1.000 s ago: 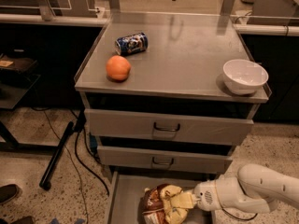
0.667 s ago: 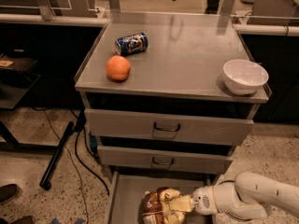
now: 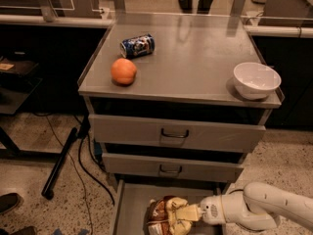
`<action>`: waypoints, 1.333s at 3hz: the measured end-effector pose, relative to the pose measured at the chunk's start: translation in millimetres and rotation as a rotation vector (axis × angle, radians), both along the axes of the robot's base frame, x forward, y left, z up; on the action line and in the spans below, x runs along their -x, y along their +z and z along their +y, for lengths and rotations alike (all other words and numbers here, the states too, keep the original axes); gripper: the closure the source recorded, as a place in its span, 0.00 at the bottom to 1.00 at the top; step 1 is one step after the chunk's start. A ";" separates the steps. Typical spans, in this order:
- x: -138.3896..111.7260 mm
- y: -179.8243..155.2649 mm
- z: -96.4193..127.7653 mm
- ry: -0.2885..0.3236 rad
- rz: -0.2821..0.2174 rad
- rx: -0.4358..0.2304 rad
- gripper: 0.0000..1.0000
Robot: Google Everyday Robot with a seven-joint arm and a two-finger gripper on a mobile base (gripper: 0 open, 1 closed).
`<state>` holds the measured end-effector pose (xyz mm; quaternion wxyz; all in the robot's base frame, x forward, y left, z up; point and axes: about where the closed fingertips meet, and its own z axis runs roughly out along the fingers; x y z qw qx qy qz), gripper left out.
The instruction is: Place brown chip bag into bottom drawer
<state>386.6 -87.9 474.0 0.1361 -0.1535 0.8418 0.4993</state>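
Observation:
The brown chip bag (image 3: 164, 216), crinkly brown and tan, sits low inside the open bottom drawer (image 3: 128, 202), a grey tray pulled out at the bottom of the frame. My gripper (image 3: 188, 213) comes in from the right on a white arm and its pale fingers are shut on the bag's right side. The bag's lower part is cut off by the bottom of the frame.
On the grey cabinet top lie a blue drink can (image 3: 137, 45) on its side, an orange (image 3: 123, 71) and a white bowl (image 3: 256, 80) at the right edge. Two closed upper drawers (image 3: 175, 132) have dark loop handles. Black cables and a pole (image 3: 61, 160) lie on the floor at left.
My gripper and the bag have sunk lower into the bottom drawer; the arm has dropped with them.

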 end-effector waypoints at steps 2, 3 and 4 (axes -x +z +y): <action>-35.3 -61.2 4.9 -0.061 0.054 -0.102 1.00; -46.4 -90.1 2.6 -0.098 0.080 -0.161 1.00; -62.6 -124.3 0.7 -0.133 0.108 -0.205 1.00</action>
